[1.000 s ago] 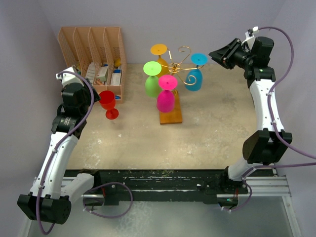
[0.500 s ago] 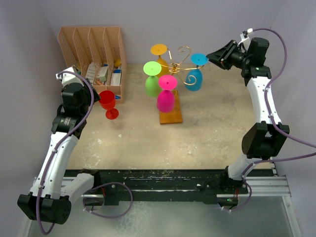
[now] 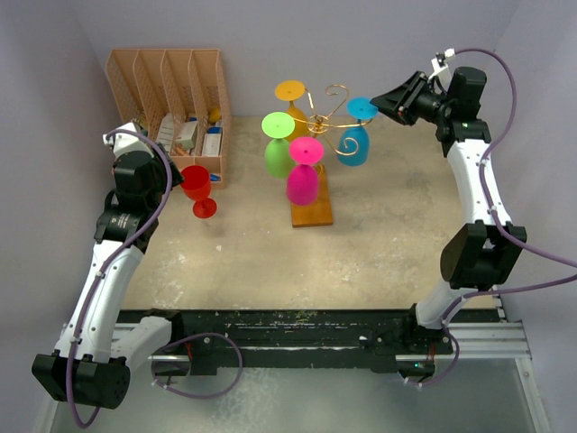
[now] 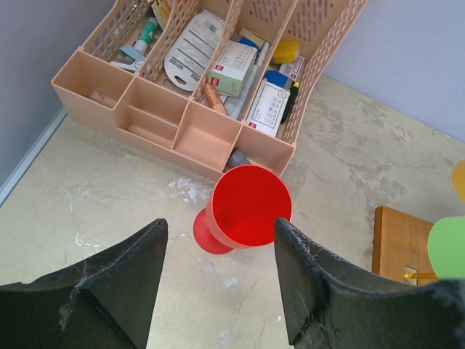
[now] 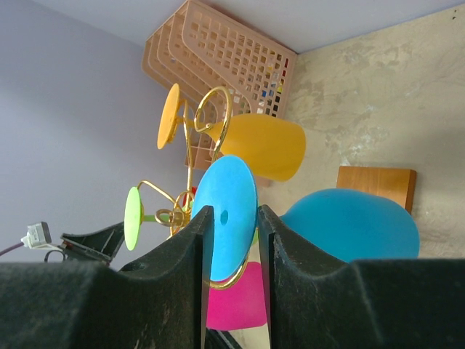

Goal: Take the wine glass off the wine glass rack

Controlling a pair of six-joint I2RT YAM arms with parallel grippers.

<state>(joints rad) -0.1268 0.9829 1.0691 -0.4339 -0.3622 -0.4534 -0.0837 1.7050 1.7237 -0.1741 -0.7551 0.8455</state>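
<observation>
Roughly mid-back on the surface (image 3: 388, 234), the wine glass rack (image 3: 326, 119) stands on its wooden base (image 3: 312, 212), close to the back wall (image 3: 243, 36). Four glasses hang upside down from its gold scrolls. The blue wine glass (image 3: 354, 144) is on the right-hand arm, the outermost on that side, with open surface to its right and in front of it.

The right gripper (image 5: 234, 217) is raised at the level of the blue glass's foot disc, just beside it in the top view. Its fingers are parted by a narrow gap, and in the wrist view the blue disc shows through that gap. Whether they touch it cannot be told.

An orange glass (image 3: 290, 90) hangs at the back, a green glass (image 3: 278, 155) on the left and a pink glass (image 3: 302, 185) at the front. All three crowd the far side of the blue one. A curled wire loop sits right by the blue foot.

Well apart to the left, a red glass (image 3: 196, 180) stands on the surface just in front of the file organizer (image 3: 167, 68). The left gripper (image 4: 218, 231) hangs above it, spread wide and holding nothing.
</observation>
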